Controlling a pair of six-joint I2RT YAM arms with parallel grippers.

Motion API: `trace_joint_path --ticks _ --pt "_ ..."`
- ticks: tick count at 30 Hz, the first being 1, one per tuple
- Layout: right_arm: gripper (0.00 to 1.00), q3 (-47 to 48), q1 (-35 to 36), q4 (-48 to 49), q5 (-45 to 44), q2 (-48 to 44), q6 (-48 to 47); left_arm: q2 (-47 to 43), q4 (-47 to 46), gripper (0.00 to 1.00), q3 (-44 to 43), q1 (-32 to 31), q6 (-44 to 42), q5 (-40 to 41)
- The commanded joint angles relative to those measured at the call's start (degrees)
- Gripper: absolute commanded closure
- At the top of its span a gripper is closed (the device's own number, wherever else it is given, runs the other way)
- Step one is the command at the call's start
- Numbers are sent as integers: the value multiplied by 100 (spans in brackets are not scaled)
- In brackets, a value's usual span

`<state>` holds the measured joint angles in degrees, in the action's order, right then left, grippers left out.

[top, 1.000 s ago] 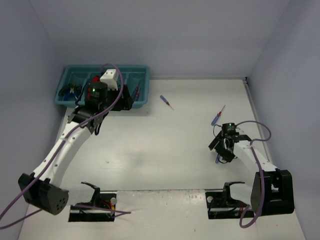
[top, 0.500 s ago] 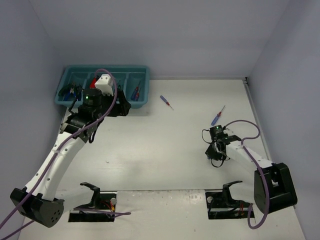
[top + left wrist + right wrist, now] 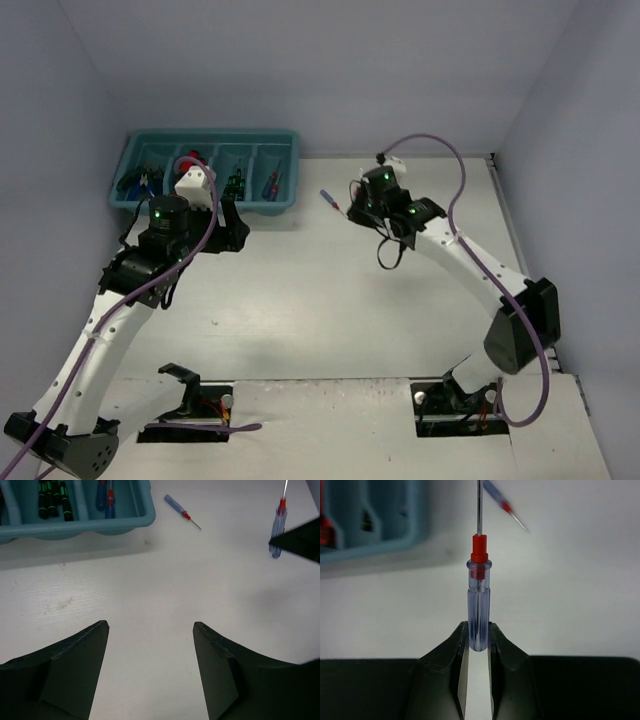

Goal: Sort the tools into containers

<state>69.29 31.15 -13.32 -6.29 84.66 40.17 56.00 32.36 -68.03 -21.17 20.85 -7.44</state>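
I see the right gripper (image 3: 479,630) pinched nearly shut on the butt of a clear blue screwdriver (image 3: 479,605), red collar and shaft pointing away, held over the table (image 3: 150,570) near the right end of the teal tray (image 3: 285,140); a second blue screwdriver (image 3: 182,512) lies loose just beside that end. The left gripper (image 3: 150,627) hangs wide apart and holds nothing, in front of the tray; green-handled tools (image 3: 52,500) lie in one compartment.

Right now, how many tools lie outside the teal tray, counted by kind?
Loose blue-handled screwdrivers, lying on the table: 2
Held blue-handled screwdriver, clamped in the right gripper: 1
Pliers or knives outside the tray: 0 in view
Total outside: 3
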Motion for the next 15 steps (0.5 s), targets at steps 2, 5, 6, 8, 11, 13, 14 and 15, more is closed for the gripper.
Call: trace_joint_path --ticks 2,5,6,8,11,13,14,15 --pt "100 2151 336 649 816 1579 -784 -354 439 34 -35 42 -107 395" --pt "100 3235 425 692 1067 2506 -893 -482 624 33 -40 48 -76 461" --pt "100 3660 449 700 1164 2791 -898 -516 688 33 -43 53 -62 481" --pt "100 4393 487 714 1278 3470 -928 -614 788 33 -41 60 -46 503" --pt "98 5565 557 751 1458 4218 -1035 -753 961 33 -18 68 -11 550" --pt "97 5935 563 789 1506 4726 -1024 -799 1047 33 0 73 32 563" --pt "95 6304 568 830 1551 5014 -1020 -845 1097 33 18 78 51 577" --pt "89 6551 568 860 1548 5193 -1024 -900 1138 33 29 74 62 584"
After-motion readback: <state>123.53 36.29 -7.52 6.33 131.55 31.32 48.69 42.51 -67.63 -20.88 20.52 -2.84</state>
